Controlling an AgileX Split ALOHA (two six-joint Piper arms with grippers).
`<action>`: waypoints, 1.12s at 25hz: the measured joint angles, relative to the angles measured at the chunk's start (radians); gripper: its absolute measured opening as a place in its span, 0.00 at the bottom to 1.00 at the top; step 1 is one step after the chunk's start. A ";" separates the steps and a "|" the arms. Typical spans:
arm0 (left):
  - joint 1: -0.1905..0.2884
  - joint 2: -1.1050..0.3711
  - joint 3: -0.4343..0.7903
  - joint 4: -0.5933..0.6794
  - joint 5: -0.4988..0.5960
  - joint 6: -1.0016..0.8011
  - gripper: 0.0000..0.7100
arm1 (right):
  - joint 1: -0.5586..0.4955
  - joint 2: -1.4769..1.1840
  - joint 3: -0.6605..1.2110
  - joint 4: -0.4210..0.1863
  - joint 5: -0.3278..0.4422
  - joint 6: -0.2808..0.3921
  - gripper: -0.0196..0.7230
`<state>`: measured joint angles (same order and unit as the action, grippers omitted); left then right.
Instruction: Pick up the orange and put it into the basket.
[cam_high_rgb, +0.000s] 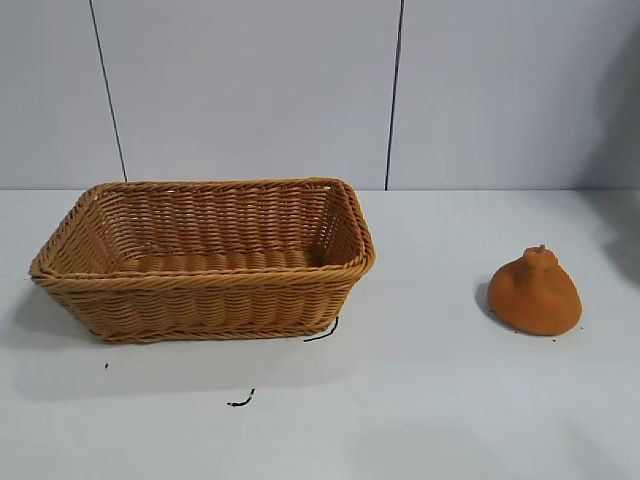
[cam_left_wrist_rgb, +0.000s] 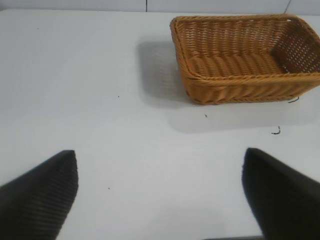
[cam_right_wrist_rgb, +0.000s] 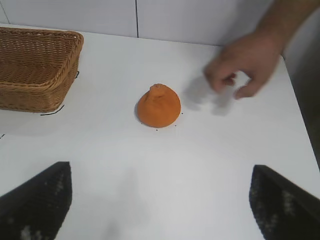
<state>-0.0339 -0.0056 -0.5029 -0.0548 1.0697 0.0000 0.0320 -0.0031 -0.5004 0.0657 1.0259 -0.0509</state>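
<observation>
Orange (cam_high_rgb: 535, 293) on table, well apart from basket (cam_high_rgb: 205, 290); both pincers open.

Left gripper (cam_left_wrist_rgb: 160, 192): 2 black textured fingers spread wide, hovering above table. Right gripper (cam_right_wrist_rgb: 160, 200): likewise spread wide, hovering. Bare human hand (cam_right_wrist_rgb: 245, 62), fingers curled, blurred, beyond right gripper.

Left gripper (cam_left_wrist_rgb: 160, 192) wide open, both black fingers (cam_left_wrist_rgb: 40, 192) apart over bare white worktop (cam_left_wrist_rgb: 100, 100), holding nothing. Basket (cam_left_wrist_rgb: 240, 90) well ahead of gripper, near worktop's far edge, upright, nothing visible inside. Small dark scraps (cam_left_wrist_rgb: 276, 131) on worktop just beside basket.
</observation>
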 joint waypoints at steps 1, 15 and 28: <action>0.000 0.000 0.000 0.000 -0.001 0.000 0.90 | 0.000 0.000 0.000 0.000 0.000 0.000 0.95; 0.000 0.000 0.000 0.000 -0.001 0.000 0.90 | 0.000 0.390 -0.142 -0.014 0.005 0.012 0.95; 0.000 0.000 0.000 0.000 -0.001 0.000 0.90 | 0.000 1.338 -0.602 0.031 -0.003 0.037 0.95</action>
<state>-0.0339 -0.0056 -0.5029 -0.0548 1.0686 0.0000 0.0320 1.3347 -1.1027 0.0966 1.0232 -0.0143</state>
